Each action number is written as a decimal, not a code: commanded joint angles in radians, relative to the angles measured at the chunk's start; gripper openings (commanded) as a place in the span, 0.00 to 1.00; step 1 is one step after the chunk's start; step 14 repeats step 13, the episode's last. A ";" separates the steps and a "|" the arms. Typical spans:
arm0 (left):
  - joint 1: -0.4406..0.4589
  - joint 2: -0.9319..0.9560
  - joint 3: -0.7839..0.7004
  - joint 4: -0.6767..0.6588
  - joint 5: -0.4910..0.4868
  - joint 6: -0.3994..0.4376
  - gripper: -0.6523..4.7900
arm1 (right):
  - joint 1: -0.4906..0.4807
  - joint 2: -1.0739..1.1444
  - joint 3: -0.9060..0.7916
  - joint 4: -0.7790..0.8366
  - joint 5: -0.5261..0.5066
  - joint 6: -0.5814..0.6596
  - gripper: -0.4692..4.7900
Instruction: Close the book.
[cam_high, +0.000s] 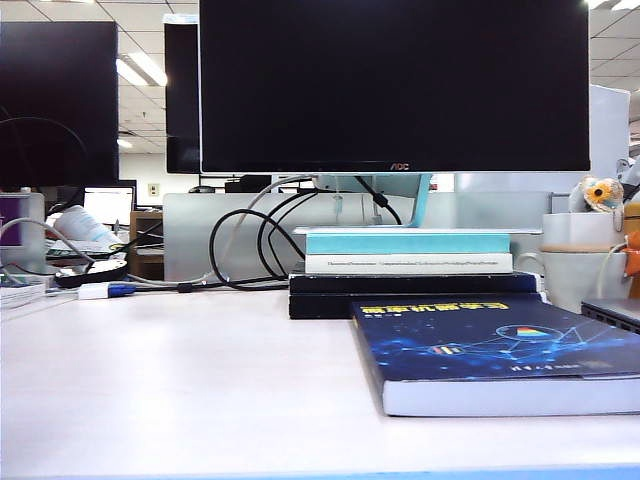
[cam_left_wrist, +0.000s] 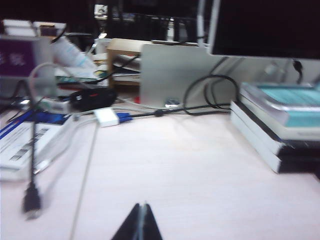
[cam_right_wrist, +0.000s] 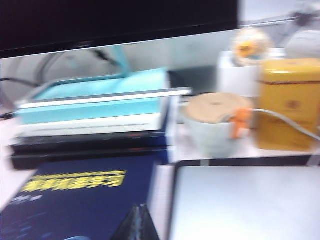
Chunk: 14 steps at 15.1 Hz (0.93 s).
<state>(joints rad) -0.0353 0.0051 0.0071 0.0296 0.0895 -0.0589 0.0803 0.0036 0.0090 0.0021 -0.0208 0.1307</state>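
Note:
The book (cam_high: 500, 355) lies flat and closed on the white table at the right, dark blue cover up with yellow title text. Neither gripper shows in the exterior view. In the right wrist view my right gripper (cam_right_wrist: 140, 208) is shut with nothing in it, its tips above the right-hand part of the book's cover (cam_right_wrist: 75, 200). My left gripper (cam_left_wrist: 141, 205) is shut and empty over bare table, well to the left of the stacked books; the book is out of that view.
Behind the book stands a stack of black books (cam_high: 410, 294) topped by a teal-and-white book (cam_high: 408, 250), under a monitor (cam_high: 394, 85). A laptop (cam_right_wrist: 245, 202), a lidded cup (cam_right_wrist: 215, 125) and a yellow tin (cam_right_wrist: 287, 105) sit at right. Cables (cam_left_wrist: 200, 95) and boxes (cam_left_wrist: 30, 145) lie at left.

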 joint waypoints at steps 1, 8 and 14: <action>0.074 -0.004 0.003 -0.045 0.020 -0.029 0.11 | -0.028 -0.002 -0.001 -0.022 0.043 0.011 0.08; 0.072 -0.004 0.003 -0.078 -0.026 -0.027 0.11 | -0.028 -0.001 -0.001 -0.102 0.186 0.011 0.08; 0.072 -0.005 0.003 -0.095 -0.024 -0.027 0.11 | -0.028 -0.002 -0.001 -0.095 0.177 0.017 0.09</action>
